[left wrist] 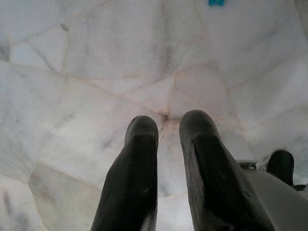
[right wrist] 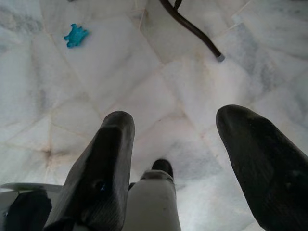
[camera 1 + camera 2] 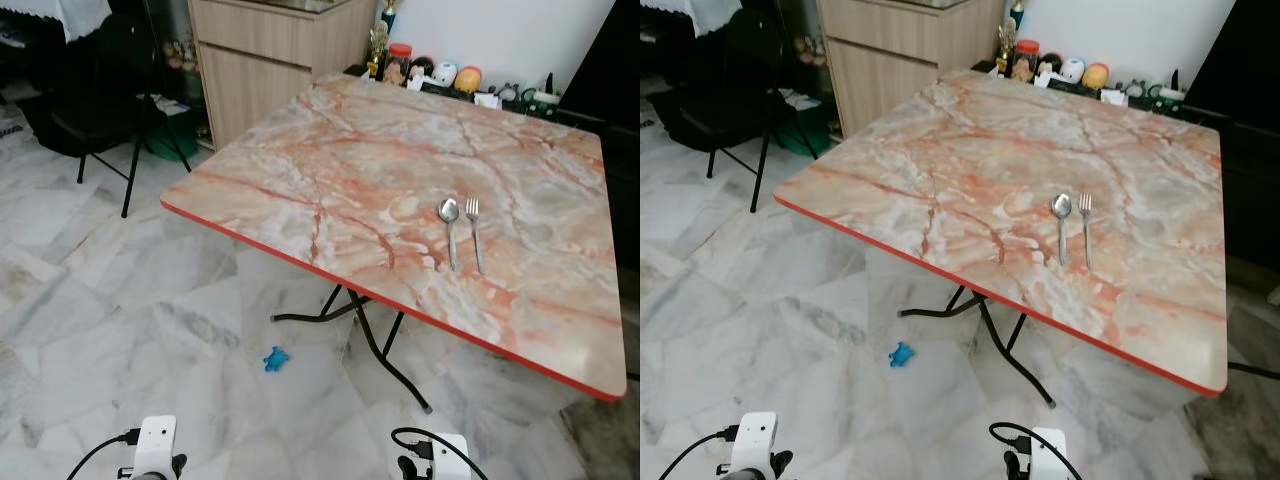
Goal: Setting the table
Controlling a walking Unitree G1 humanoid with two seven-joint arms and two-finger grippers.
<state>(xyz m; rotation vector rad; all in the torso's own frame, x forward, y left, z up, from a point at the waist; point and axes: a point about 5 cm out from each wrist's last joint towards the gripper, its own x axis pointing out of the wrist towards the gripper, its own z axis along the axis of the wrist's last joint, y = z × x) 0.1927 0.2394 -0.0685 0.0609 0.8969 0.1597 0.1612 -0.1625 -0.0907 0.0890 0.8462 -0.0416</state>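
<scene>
A metal spoon and a metal fork lie side by side on the pink marble-patterned table, near its right front edge, handles toward me. Both arms hang in front of the table, at about the height of its top. My left gripper points down at the floor with its fingers close together and nothing between them. My right gripper also points at the floor, with its fingers spread wide and nothing held.
A small blue toy lies on the marble floor beside the table's black folding legs. A black chair and a wooden cabinet stand at the back left. Jars and small items line the table's far edge.
</scene>
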